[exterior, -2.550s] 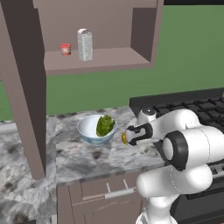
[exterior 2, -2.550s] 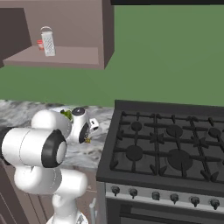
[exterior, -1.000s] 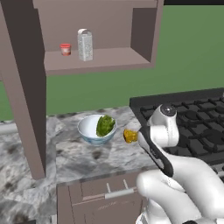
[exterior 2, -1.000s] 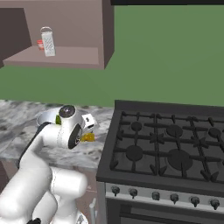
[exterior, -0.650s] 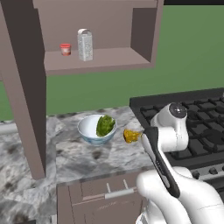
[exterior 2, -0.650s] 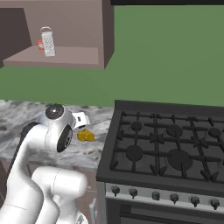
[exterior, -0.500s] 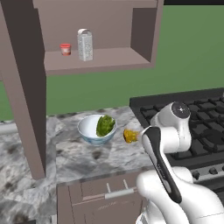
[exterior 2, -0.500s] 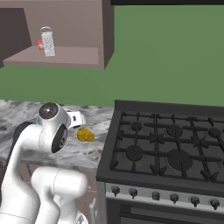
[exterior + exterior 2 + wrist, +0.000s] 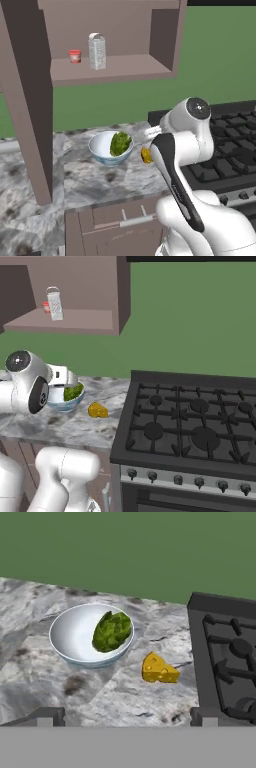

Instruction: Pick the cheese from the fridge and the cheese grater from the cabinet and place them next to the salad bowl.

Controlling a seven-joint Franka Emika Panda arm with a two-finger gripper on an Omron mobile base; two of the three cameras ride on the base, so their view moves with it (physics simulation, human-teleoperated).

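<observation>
Grey marbled stone formed the counter (image 9: 45, 687), and on it the cheese (image 9: 159, 669) lay free, a yellow-orange wedge between the salad bowl (image 9: 75, 637) and the black stove (image 9: 227, 657), just beside the bowl but apart from it. From the right base view the cheese (image 9: 97, 410) sat on the counter near the stove's left edge, with the bowl (image 9: 67, 400) partly behind the white arm. The bowl held green leaves heaped toward one side. The gripper (image 9: 125, 717) hung back above the counter with its two dark fingertips (image 9: 47, 716) spread wide at the bottom of the hand view, holding nothing. Higher up, the cheese grater (image 9: 97, 51) stood upright on the shelf of the open brown cabinet (image 9: 165, 37), with a small red jar (image 9: 75, 56) near it on its left.
</observation>
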